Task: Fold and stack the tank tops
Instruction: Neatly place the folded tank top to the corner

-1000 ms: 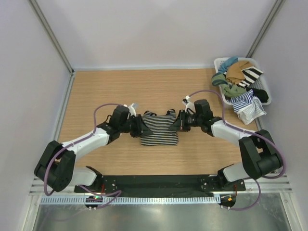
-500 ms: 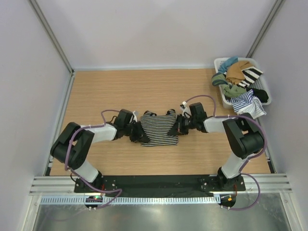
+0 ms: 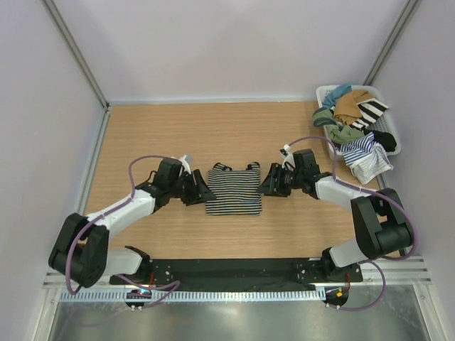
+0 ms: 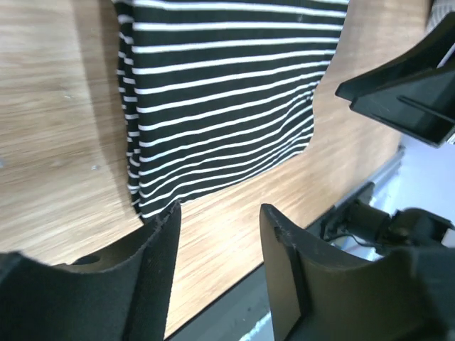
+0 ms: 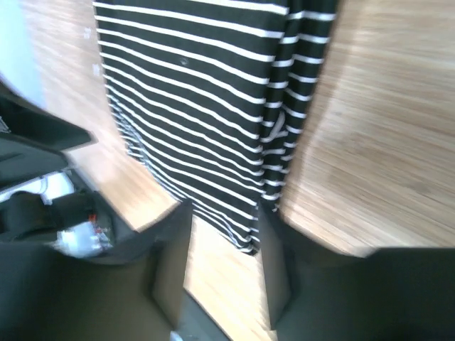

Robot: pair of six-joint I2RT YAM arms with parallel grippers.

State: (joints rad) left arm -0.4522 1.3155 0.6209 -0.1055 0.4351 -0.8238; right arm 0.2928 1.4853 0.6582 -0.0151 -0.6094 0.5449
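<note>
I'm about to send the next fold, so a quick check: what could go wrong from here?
1. The open left gripper and right gripper sit right at the black-and-white tank top's side edges. A finger could snag the hem and spoil its flat lay.
2. The blue-and-white tank top hangs over the basket rim amid other clothes. Pulling it may drag those out too.

No legible text — none anywhere
</note>
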